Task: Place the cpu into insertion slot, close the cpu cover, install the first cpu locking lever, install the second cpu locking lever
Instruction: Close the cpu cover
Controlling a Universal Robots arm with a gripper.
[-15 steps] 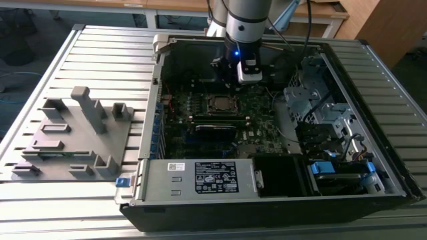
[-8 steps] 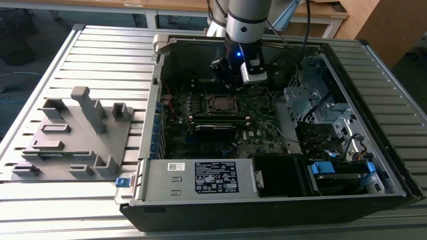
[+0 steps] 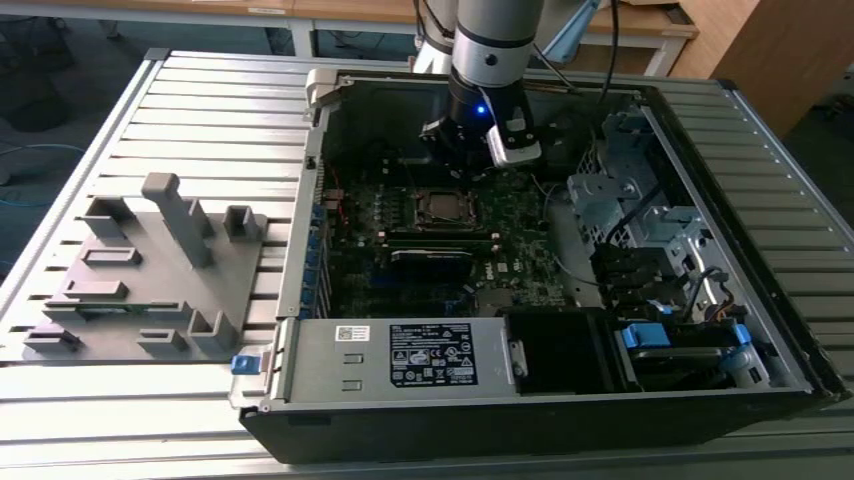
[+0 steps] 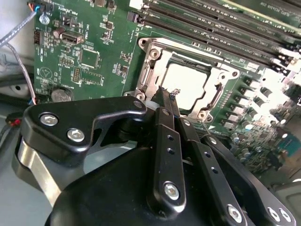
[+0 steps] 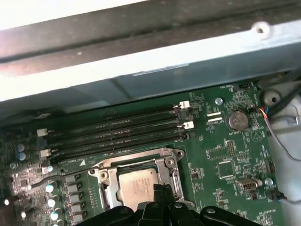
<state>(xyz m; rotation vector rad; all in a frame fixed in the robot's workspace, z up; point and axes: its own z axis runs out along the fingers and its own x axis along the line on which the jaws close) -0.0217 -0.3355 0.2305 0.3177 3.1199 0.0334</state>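
Observation:
The cpu (image 4: 187, 84) lies flat in the insertion slot (image 4: 151, 55), its face glaring pale in the second wrist view and grey-brown (image 5: 135, 184) in the first wrist view. The silvery cpu cover (image 5: 123, 162) frames it and looks laid down over its edges. A thin metal lever (image 4: 145, 79) runs along one side of the socket. My gripper (image 4: 167, 95) hangs just above the socket's edge, its black fingers pressed together with nothing between them. In the exterior view the gripper (image 3: 463, 172) is inside the open computer case, behind the socket (image 3: 439, 205).
Long black memory strips (image 5: 113, 132) run beside the socket. A round coin battery (image 5: 236, 119) and loose wires (image 5: 282, 134) sit at the board's edge. The case's walls (image 3: 315, 190), drive cages (image 3: 627, 215) and power supply (image 3: 400, 355) ring the board. A grey fixture plate (image 3: 147, 270) lies at the exterior view's left.

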